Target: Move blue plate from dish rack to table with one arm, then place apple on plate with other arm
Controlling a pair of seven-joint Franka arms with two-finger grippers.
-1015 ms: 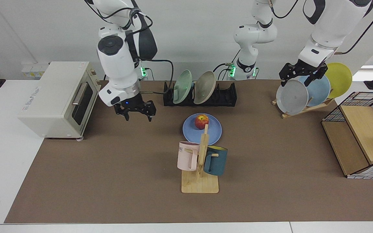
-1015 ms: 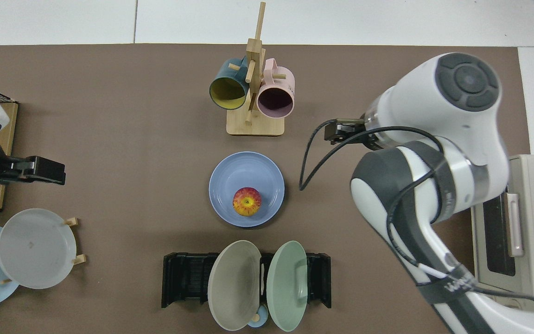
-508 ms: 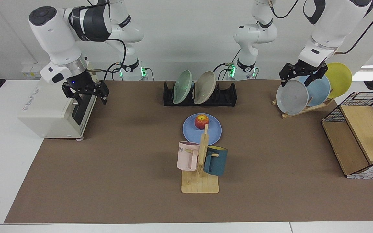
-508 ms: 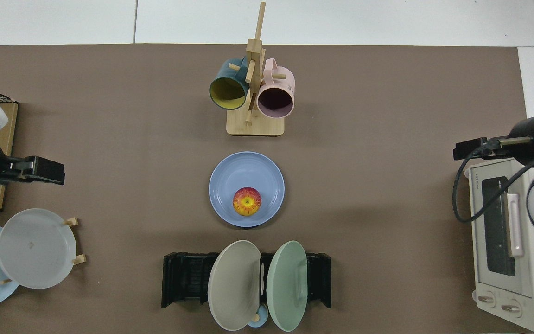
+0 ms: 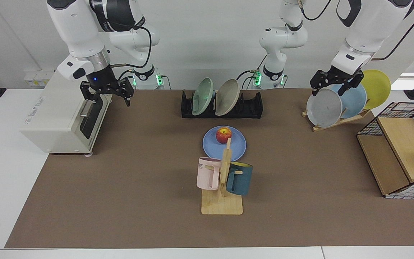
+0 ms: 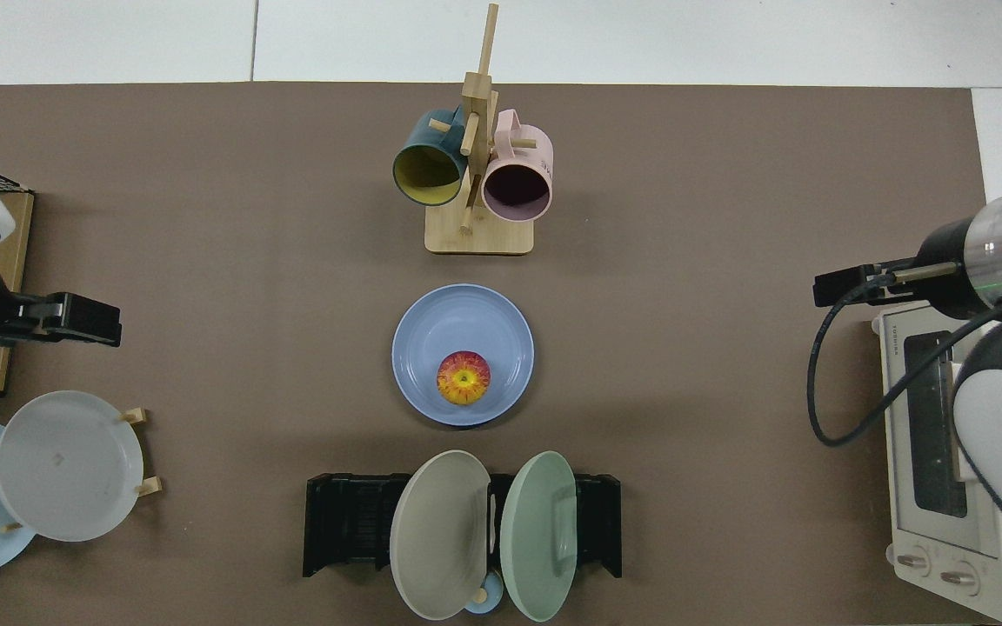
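we're seeing the apple (image 5: 223, 135) sitting on the blue plate (image 5: 236, 145), lying flat on the surface (image 5: 128, 187) in front of the dish rack (image 5: 250, 106). the right claw (image 5: 107, 94) is hanging wide by the toaster oven (image 5: 63, 115). the left claw (image 5: 331, 86) is hovering, seemingly spread, over the grey plate (image 5: 323, 108).

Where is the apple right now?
In the facing view, the apple sits on the blue plate mid-table, between the dish rack and the mug tree.
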